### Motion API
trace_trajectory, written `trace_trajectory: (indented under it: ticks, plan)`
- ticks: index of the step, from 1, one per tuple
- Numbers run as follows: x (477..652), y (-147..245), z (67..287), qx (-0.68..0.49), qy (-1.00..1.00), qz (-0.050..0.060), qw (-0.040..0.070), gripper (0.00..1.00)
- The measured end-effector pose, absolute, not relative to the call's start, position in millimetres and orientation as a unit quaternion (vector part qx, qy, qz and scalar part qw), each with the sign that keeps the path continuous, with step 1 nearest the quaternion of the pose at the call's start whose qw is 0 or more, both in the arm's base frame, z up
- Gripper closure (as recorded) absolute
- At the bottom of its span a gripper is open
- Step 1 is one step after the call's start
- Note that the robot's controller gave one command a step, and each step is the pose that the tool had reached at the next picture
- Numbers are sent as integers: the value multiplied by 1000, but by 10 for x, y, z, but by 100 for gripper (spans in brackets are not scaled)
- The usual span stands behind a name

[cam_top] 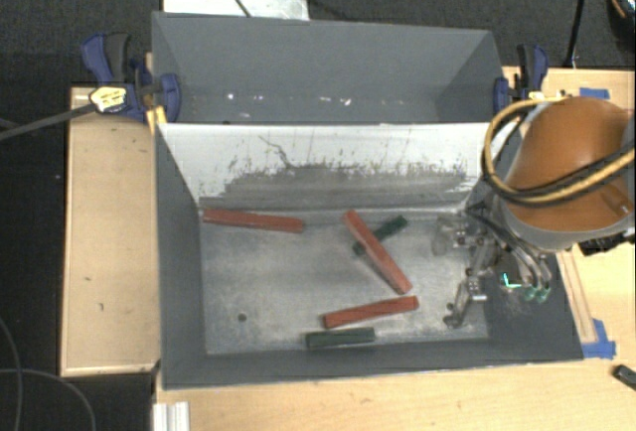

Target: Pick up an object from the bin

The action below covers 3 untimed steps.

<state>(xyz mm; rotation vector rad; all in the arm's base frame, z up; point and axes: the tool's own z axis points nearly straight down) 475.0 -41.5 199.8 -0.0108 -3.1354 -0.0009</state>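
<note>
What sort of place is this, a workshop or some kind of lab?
Most likely a robotics lab test bench. A robot arm's gripper reaches into the right end of a grey metal bin, whose floor holds a few reddish-brown flat sticks and dark green bars, like practice items.

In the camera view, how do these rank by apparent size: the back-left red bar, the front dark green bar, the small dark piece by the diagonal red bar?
1. back-left red bar
2. front dark green bar
3. small dark piece; the diagonal red bar may hide part of it.
</note>
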Motion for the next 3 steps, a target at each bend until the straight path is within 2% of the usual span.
trace_trajectory:
  ticks: [1,2,3]
  plan:
    - [5492,-143,1463,14,-1000,-1,-2,0]
    - [5852,-88,674,47,-999,-1,2,0]
    - [5885,-93,750,48,-999,0,-4,100]
